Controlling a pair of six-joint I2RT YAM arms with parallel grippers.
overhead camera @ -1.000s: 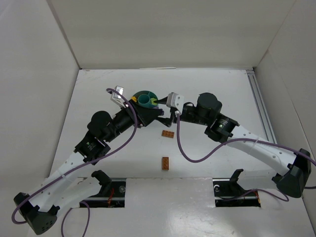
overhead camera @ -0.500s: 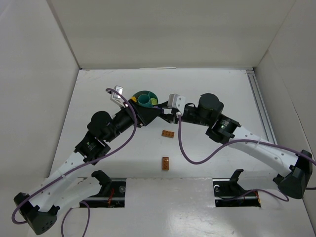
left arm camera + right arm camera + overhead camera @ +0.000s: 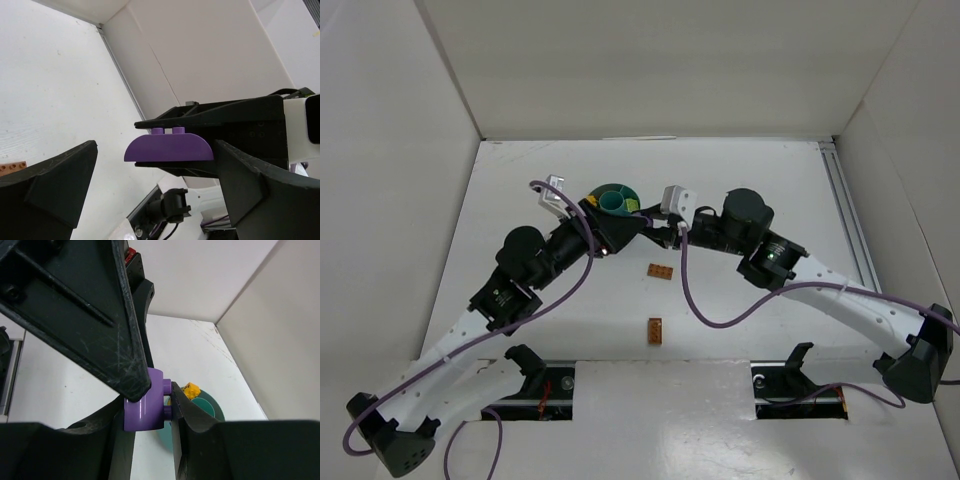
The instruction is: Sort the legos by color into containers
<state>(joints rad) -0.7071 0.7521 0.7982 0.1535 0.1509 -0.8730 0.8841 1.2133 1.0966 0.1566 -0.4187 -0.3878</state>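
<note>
1. The purple brick (image 3: 169,149) has two studs and a flat back. It is in the air above the white surface (image 3: 750,180), and the right jaws grasp it.
2. The right jaws are clenched on this brick. One finger (image 3: 192,422) presses on the side with the studs, and the other presses on the opposite flat side.
3. The left jaws are released and stand wide open, with the purple brick in the gap between them. In the left wrist view one finger (image 3: 55,185) is well apart from the brick. The other finger (image 3: 250,185) is just beside the brick's end; I cannot tell if it touches.
4. In the top view the left arm (image 3: 510,290) and the right arm (image 3: 840,300) meet with their tips just beside the teal dish (image 3: 603,190), at its near right rim. The purple brick itself is partly hidden there between the black parts.
5. The centre well (image 3: 612,203) of the dish is visible from above. In the right wrist view a yellow brick (image 3: 191,389) sits at the edge of the dish; which compartment it is in, I cannot tell.
6. One orange brick (image 3: 661,271) lies on the surface near the dish, on the side of the arm bases. A second orange brick (image 3: 655,331) lies nearer still to the bases, apart from the first one.
</note>
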